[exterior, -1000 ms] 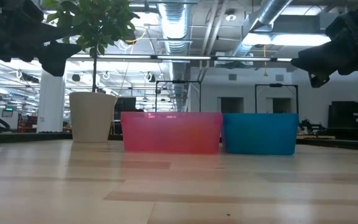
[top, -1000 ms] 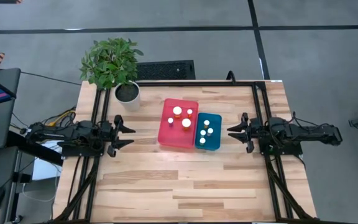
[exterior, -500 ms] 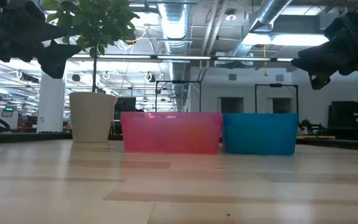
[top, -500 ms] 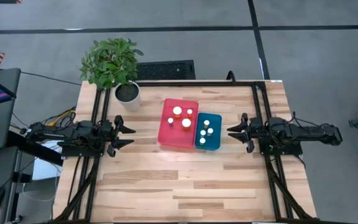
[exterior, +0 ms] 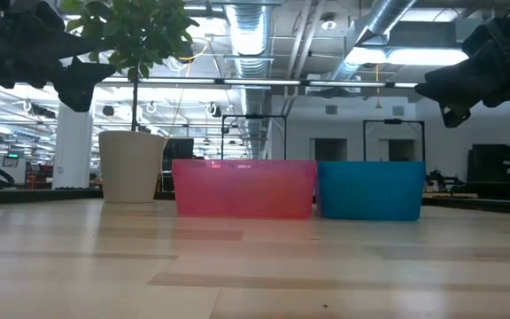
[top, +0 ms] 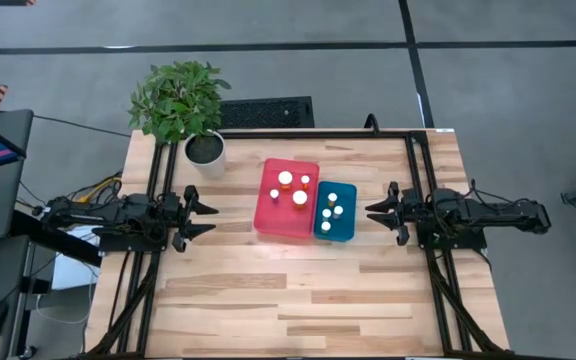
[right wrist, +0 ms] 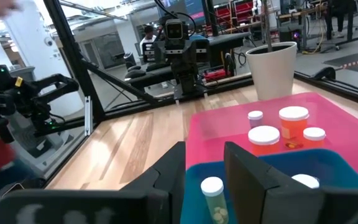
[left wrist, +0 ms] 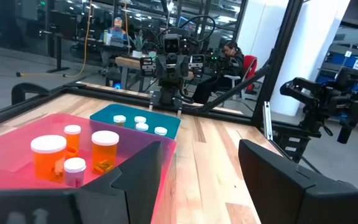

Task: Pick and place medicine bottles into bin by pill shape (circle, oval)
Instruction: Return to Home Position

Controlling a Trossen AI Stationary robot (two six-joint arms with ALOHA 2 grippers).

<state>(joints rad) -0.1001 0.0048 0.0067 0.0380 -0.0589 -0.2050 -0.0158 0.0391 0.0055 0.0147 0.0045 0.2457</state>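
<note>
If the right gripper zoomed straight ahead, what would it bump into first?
Probably the blue bin, right in front of the right gripper. It hangs rather high, though, so it might pass over the rim.

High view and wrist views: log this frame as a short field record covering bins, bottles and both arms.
pink bin: mid-table, holds three amber bottles and one paler one
blue bin: beside it, toward the right arm, holds four white-capped bottles
loose bottles: none visible on the table
left pincer: open, empty, at the left edge
right pincer: open, empty, at the right edge
other: potted plant on the table's left side
</note>
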